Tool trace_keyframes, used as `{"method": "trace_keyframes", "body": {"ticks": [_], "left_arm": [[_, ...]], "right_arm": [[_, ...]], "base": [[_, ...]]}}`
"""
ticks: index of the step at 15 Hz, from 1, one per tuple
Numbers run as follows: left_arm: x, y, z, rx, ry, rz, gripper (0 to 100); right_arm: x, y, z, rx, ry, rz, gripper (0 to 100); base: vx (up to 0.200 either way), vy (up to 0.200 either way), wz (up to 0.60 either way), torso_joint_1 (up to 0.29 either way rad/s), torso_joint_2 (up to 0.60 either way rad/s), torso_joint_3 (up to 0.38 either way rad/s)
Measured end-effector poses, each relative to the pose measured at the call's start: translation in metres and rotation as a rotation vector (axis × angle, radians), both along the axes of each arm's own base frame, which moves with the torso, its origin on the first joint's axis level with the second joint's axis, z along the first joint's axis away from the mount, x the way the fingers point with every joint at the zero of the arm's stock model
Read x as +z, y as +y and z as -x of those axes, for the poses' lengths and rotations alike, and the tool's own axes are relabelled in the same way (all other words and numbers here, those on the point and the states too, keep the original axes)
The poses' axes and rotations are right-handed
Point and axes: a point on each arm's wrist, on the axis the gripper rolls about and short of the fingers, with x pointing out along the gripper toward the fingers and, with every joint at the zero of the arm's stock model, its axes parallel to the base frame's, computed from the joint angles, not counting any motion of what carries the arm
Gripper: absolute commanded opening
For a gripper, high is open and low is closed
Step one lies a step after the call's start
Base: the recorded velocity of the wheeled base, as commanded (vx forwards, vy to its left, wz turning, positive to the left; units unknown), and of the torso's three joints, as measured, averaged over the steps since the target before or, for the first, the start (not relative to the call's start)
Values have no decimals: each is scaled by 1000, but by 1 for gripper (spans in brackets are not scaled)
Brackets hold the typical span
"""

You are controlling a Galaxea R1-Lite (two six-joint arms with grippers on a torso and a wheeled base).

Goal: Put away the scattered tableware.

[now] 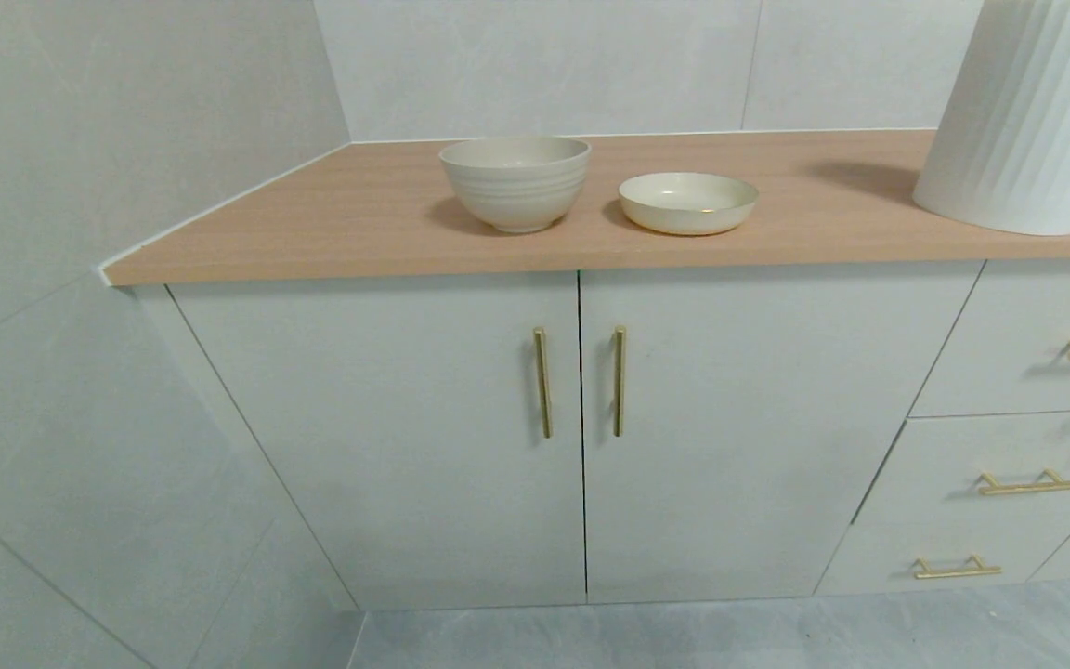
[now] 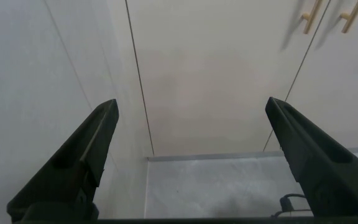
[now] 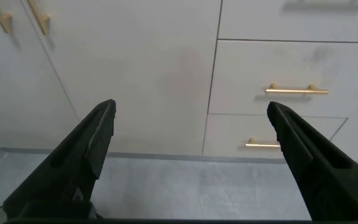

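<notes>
Bowl and dish side by side on counter, apart.
Left hand and right hand gape wide, empty, low by cabinet. Both pieces look ceramic: rigid, slick, breakable; pinch at rim.

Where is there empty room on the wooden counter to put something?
The counter is bare from its left end to the deep bowl, and between the shallow dish and the tall ribbed white container. Tight spot: the narrow gap between bowl and dish.

light: bright, diffuse, from right | shadows: soft, left of bowl
</notes>
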Motion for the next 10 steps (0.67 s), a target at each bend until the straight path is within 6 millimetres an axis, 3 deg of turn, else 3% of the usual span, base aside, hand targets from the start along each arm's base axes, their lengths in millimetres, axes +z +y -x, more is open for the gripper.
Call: {"method": "trace_keyframes", "body": {"ticks": [1, 4, 10], "left_arm": [[0, 0, 0, 0, 0, 0, 100], [0, 0, 0, 0, -1, 0, 100], [0, 0, 0, 0, 0, 1, 100]], "right_arm": [[2, 0, 1, 9, -8, 0, 100], [36, 2, 11, 85, -116, -26, 100], [50, 6, -6, 331, 65, -49, 100]], "base": [[0, 0, 0, 0, 0, 0], [0, 0, 0, 0, 0, 0], [0, 0, 0, 0, 0, 0]]}}
